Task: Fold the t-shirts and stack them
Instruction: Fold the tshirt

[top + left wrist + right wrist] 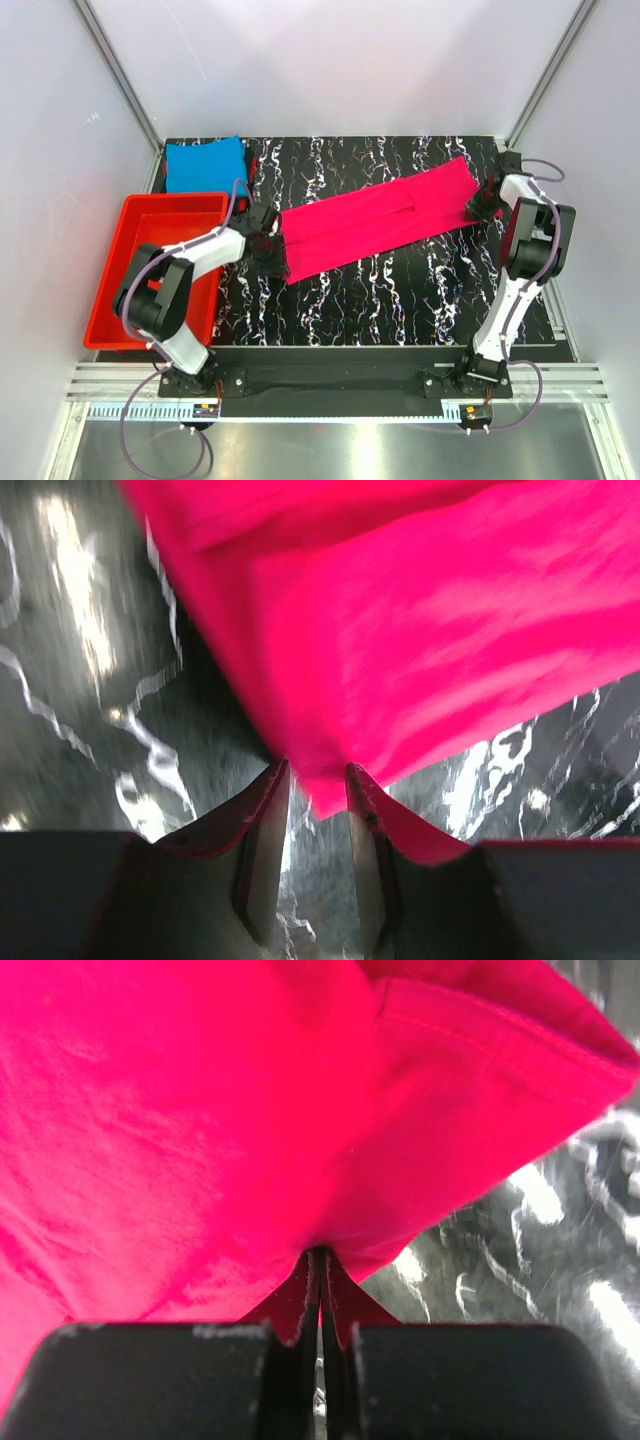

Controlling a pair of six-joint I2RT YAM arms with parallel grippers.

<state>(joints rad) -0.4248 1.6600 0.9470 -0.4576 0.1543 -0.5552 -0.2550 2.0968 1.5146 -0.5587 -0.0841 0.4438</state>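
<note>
The black, white-veined table (400, 300) takes up the middle of the overhead view. The pink shirt (375, 222) is spread over the table's middle as a long folded band. It runs slantwise from the table's left-centre up to its far right side.

A red tray (108, 268) sits at the table's left edge. The blue shirt (205, 165) lies folded into a small square on the table's far left corner, just beyond the tray and well apart from the pink shirt.

The right gripper (482, 205) is over the table's far right side, at the upper end of the pink band. Its fingers (300, 1295) are pressed together, with the cloth bunched and pinched at their tips.

The left gripper (272, 245) is over the table's left-centre, at the lower end of the band. Its fingers (262, 830) stand apart, with the table surface showing between them. A corner of the pink shirt dips to the gap at their tips without being pinched.
</note>
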